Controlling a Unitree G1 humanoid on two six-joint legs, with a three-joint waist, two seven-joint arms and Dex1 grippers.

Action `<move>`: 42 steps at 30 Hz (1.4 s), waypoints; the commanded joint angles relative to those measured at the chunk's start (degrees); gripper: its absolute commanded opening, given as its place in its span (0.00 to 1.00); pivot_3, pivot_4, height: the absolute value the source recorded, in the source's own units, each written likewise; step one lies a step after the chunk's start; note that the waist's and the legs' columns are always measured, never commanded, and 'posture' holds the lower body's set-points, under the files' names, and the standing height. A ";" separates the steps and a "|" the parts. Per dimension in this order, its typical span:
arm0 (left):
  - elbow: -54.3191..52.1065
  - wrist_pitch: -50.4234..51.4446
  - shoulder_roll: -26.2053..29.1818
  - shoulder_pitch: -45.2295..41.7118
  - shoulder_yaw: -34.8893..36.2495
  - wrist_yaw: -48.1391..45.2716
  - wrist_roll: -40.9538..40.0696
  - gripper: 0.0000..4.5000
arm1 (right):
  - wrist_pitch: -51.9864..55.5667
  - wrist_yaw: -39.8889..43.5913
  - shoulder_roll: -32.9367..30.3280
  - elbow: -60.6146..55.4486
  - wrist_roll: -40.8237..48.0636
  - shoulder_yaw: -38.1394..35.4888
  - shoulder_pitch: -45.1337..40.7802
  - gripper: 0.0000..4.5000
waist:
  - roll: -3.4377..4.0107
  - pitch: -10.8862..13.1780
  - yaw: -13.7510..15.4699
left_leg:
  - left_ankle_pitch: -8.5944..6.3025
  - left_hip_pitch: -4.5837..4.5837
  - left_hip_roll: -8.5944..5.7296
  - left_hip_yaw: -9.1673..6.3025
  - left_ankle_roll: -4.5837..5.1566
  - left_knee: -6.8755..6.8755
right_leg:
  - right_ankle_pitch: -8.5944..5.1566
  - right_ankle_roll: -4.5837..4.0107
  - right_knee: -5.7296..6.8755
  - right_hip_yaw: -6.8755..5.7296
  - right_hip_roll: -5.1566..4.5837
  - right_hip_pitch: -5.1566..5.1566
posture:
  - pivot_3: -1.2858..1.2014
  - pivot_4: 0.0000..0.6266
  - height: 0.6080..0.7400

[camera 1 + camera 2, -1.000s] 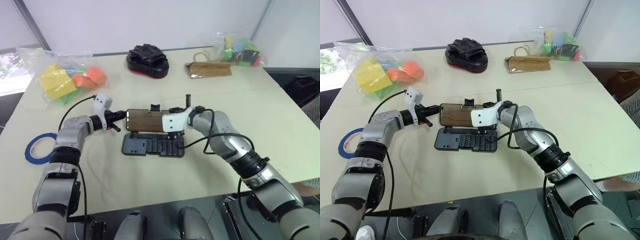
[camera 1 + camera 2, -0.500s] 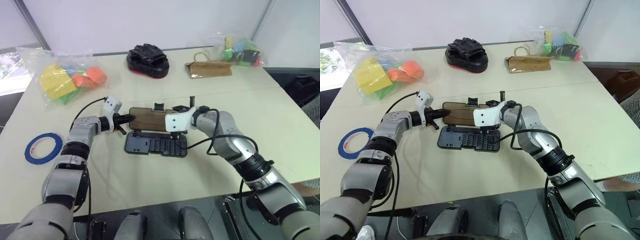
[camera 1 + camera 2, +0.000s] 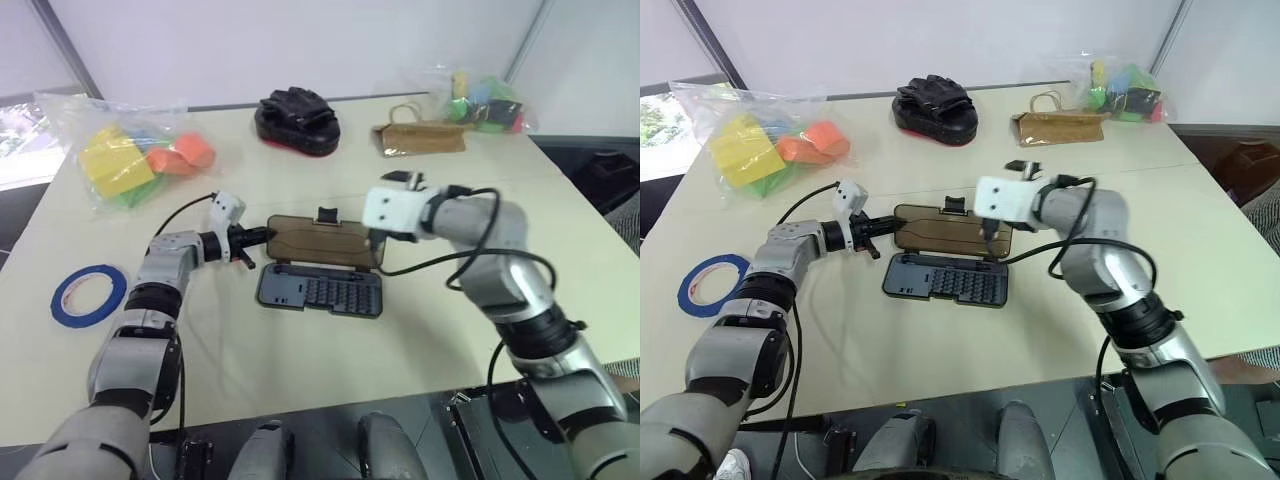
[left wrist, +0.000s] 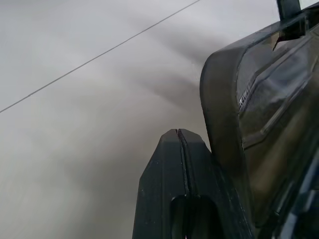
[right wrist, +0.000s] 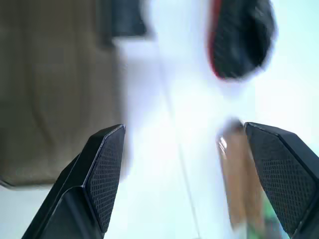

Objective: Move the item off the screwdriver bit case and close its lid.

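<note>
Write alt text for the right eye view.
An open screwdriver bit case lies mid-table, its lid folded back flat. The left tool sits shut at the lid's left end; the right tool hangs open above its right end.

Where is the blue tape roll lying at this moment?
In the left eye view the blue tape roll lies flat on the table near its left edge, left of the left arm and nearer the robot than the bag of coloured blocks.
</note>
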 commanded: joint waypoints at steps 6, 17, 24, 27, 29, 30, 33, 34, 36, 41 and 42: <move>-4.72 -0.15 0.47 0.80 -0.24 -6.43 -0.95 0.00 | 10.09 2.10 -6.29 -5.85 -0.01 -6.87 -3.24 0.88 | 0.01 0.01 -0.18 | -0.01 -0.04 0.00 0.01 0.01 0.00 | 0.00 0.00 0.00 0.00 0.00 -0.04 | 0.52 0.24 1.00; -19.78 5.51 5.73 7.00 -2.50 -17.17 -2.16 0.00 | 13.74 0.25 -9.04 -7.66 0.89 -7.16 0.43 0.88 | 0.03 0.02 -0.21 | -0.02 -0.10 0.01 0.02 0.03 0.00 | 0.00 0.00 0.02 0.01 0.00 -0.08 | 0.52 0.24 1.00; -30.99 7.72 10.97 14.25 -6.44 -23.59 -2.19 0.00 | 17.70 0.60 -7.92 -9.80 3.46 -7.53 1.95 0.88 | 0.08 0.06 -0.29 | -0.02 -0.10 0.02 0.02 0.04 0.00 | 0.00 0.00 0.01 0.04 0.00 -0.10 | 0.52 0.24 1.00; -33.65 6.89 12.87 16.70 -8.46 -26.04 -1.80 0.00 | 22.85 1.02 -4.56 -11.47 8.01 -8.95 2.56 0.88 | 0.09 0.06 -0.26 | -0.02 -0.09 0.04 0.01 0.04 0.01 | 0.00 0.00 0.00 0.04 0.00 -0.11 | 0.52 0.24 1.00; -32.84 6.29 12.71 15.70 -8.87 -25.73 -1.59 0.00 | 25.47 2.26 -3.16 -13.12 11.60 -9.22 3.10 0.88 | 0.09 0.06 0.00 | -0.02 -0.09 0.04 0.00 0.04 0.01 | 0.00 0.00 0.00 0.04 0.00 -0.10 | 0.52 0.24 1.00; -31.40 6.32 11.84 13.98 -8.65 -24.63 -1.63 0.00 | 27.47 3.09 -1.96 -14.33 14.09 -9.84 3.23 0.88 | 0.09 0.06 0.12 | -0.02 -0.10 0.04 0.01 0.04 0.03 | 0.00 0.00 0.00 0.04 -0.01 -0.10 | 0.52 0.24 1.00; -25.09 6.64 8.26 6.65 -7.89 -21.09 -1.71 0.00 | 35.19 4.08 2.12 -16.94 21.27 -12.14 2.39 0.88 | 0.08 0.07 1.10 | -0.03 -0.11 0.02 0.01 0.05 0.14 | 0.00 0.00 0.00 0.03 0.00 -0.08 | 0.52 0.24 1.00; -22.96 6.36 7.12 4.23 -7.70 -20.33 -1.71 0.00 | 36.11 3.86 2.53 -17.63 22.78 -12.20 2.22 0.88 | 0.07 0.08 1.47 | -0.03 -0.15 0.02 -0.02 0.05 0.18 | 0.00 0.00 0.01 0.00 0.00 -0.08 | 0.52 0.24 1.00; -18.90 5.94 5.21 0.13 -7.45 -19.30 -1.68 0.00 | 40.54 3.21 3.63 -18.38 26.25 -12.89 1.57 0.88 | 0.07 0.08 1.40 | -0.03 -0.22 -0.01 -0.04 0.05 0.25 | 0.00 0.00 0.01 -0.01 0.00 -0.07 | 0.52 0.24 1.00; -7.36 0.51 0.34 -9.00 -9.04 -19.04 0.71 0.00 | 49.71 4.39 4.99 -23.57 37.68 -12.51 3.13 0.88 | 0.07 0.08 0.99 | -0.05 -0.24 -0.03 -0.04 0.09 0.19 | 0.00 0.00 0.05 -0.03 -0.01 -0.10 | 0.52 0.24 1.00; -5.30 -0.77 -0.53 -10.23 -9.32 -19.06 1.37 0.00 | 50.85 4.16 5.16 -24.56 39.68 -12.55 3.72 0.76 | 0.07 0.08 0.92 | -0.05 -0.24 -0.02 -0.05 0.10 0.16 | 0.00 0.00 0.04 -0.05 -0.01 -0.11 | 0.52 0.24 1.00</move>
